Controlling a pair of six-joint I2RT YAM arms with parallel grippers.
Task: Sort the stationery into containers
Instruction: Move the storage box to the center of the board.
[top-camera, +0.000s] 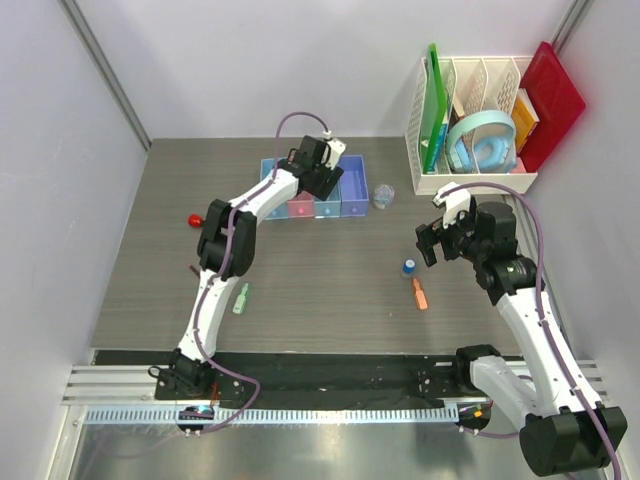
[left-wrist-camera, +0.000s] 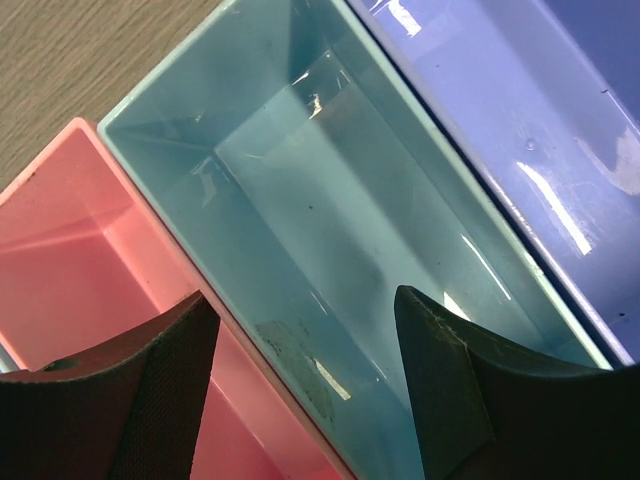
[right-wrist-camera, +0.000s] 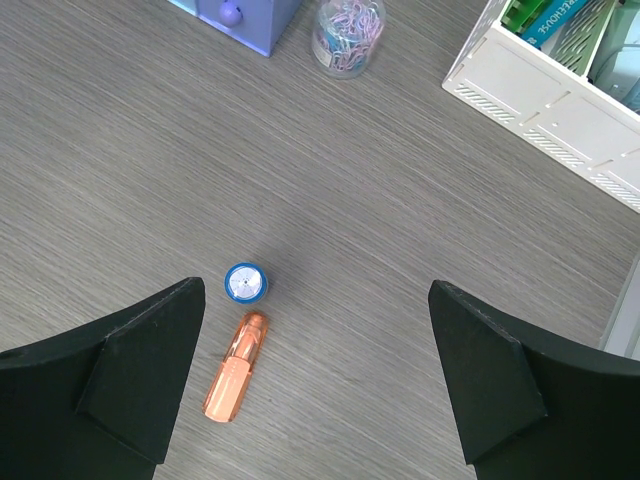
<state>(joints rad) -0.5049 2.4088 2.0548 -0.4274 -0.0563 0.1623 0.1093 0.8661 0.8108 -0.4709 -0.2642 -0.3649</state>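
**Right claw (right-wrist-camera: 315, 300) spread above orange marker (right-wrist-camera: 235, 366)**

It holds nothing. The marker and the blue-capped piece (right-wrist-camera: 245, 282) lie on the table (right-wrist-camera: 400, 200) beneath, near one finger. Farther back, the left claw (left-wrist-camera: 305, 310), spread and empty, hovers over a light-blue bin (left-wrist-camera: 330, 200) between the pink bin (left-wrist-camera: 70, 250) and purple-blue bin (left-wrist-camera: 520, 90).
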